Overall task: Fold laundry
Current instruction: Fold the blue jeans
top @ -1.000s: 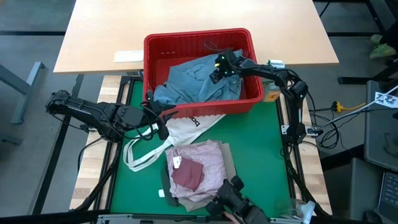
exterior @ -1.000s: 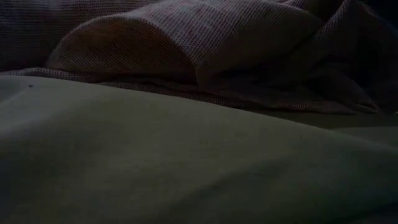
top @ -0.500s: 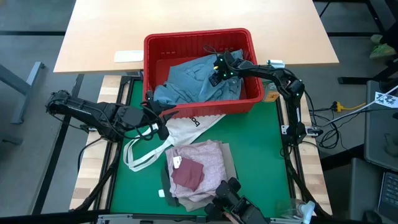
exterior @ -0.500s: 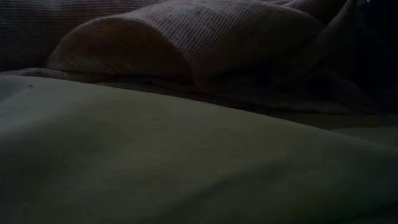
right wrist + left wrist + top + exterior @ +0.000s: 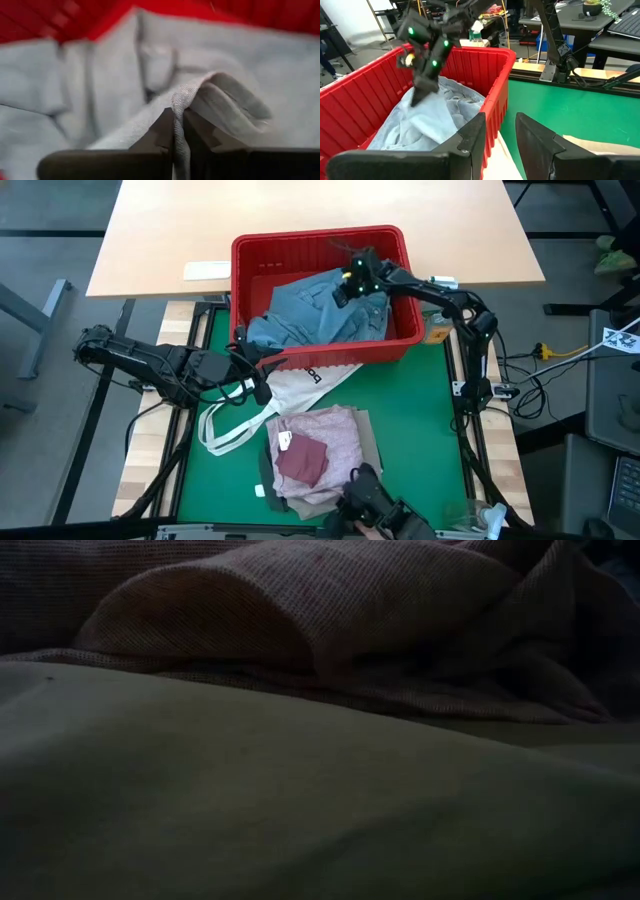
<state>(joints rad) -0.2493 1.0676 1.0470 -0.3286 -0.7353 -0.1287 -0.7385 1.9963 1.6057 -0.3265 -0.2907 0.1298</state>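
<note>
One fold of jeans (image 5: pixel 318 308) we're pinching in right gripper (image 5: pixel 346 283); bulk is trailing toward left gripper (image 5: pixel 262 388), idling part-open.

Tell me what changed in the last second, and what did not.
The right claw, reaching into the red basket, closed on a fold of the light blue jeans and now pinches it between its fingers; it also shifted slightly toward the basket's far wall. The left claw stayed put by the white tote bag, fingers apart. The pink top and the pile under it did not move.
</note>
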